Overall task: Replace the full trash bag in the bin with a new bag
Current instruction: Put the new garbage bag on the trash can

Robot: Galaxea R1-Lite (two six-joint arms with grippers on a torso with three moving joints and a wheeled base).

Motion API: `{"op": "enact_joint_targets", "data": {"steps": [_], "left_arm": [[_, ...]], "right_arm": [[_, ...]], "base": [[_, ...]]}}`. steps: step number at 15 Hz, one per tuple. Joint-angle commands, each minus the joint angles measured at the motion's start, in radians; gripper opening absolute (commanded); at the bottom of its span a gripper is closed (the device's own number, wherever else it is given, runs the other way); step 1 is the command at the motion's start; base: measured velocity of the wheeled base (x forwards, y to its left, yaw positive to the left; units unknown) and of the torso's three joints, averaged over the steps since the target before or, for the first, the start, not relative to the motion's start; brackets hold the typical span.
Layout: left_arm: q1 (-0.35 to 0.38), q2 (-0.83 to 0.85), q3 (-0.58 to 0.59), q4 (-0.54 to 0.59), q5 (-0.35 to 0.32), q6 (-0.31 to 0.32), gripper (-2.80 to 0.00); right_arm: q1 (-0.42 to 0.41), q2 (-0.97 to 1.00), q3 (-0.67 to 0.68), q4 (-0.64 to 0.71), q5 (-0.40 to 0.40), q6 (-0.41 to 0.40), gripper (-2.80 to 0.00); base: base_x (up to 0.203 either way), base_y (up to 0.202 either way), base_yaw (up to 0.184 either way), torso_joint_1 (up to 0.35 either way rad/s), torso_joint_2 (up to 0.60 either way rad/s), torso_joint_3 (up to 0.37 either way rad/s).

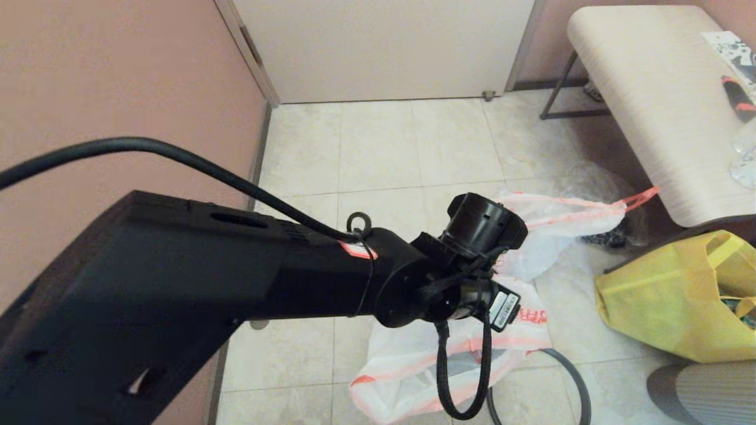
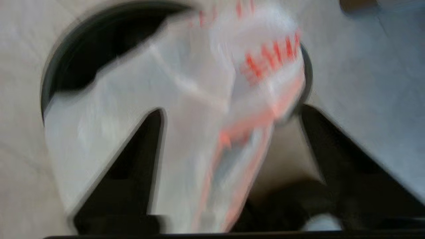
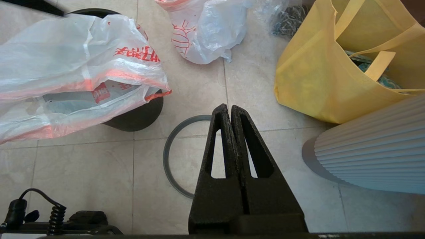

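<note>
The new bag (image 3: 66, 76), thin white plastic with red characters and a pink-orange hem, lies crumpled over the black bin (image 3: 139, 114), whose dark mouth (image 2: 93, 49) shows beside it. My left gripper (image 2: 232, 111) hangs just above the bin, open, with the bag (image 2: 186, 139) lying below its spread fingers (image 2: 132, 172). In the head view the left wrist (image 1: 460, 265) hides those fingers above the bag (image 1: 413, 366). The grey hoop (image 3: 169, 156) lies on the tiles beside the bin. My right gripper (image 3: 229, 109) hovers over the hoop, shut and empty.
A second matching white bag (image 3: 206, 33) lies on the floor beyond the bin. A yellow tote (image 3: 318, 76) stands to the right, next to a grey ribbed object (image 3: 375, 156). A pale bench (image 1: 638, 88) stands at back right, a pink wall (image 1: 118, 71) runs close along the left.
</note>
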Motion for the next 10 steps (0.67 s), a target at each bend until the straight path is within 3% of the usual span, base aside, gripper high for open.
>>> {"op": "enact_joint_targets", "data": {"steps": [1,6,8,10], "left_arm": [[-0.001,-0.071,0.057,0.013,0.003,-0.013,-2.80],[-0.008,-0.226,0.455,0.044,0.055,-0.138,-2.80],[0.004,-0.290,0.600,-0.008,0.070,-0.196,-2.80],[0.003,-0.339,0.694,-0.052,0.075,-0.314,-2.80]], "right_arm": [[0.000,-0.001,0.000,0.000,0.000,0.000,-2.80],[0.001,-0.001,0.000,0.000,0.000,0.000,-2.80],[0.001,-0.001,0.000,0.001,0.000,0.000,-2.80],[0.001,-0.001,0.000,0.001,0.000,0.000,-2.80]], "base": [[0.000,0.000,0.000,0.000,0.00,0.000],[0.000,0.000,0.000,0.000,0.00,0.000],[0.000,0.000,0.000,0.000,0.00,0.000],[0.000,0.000,0.000,0.000,0.00,0.000]]}}
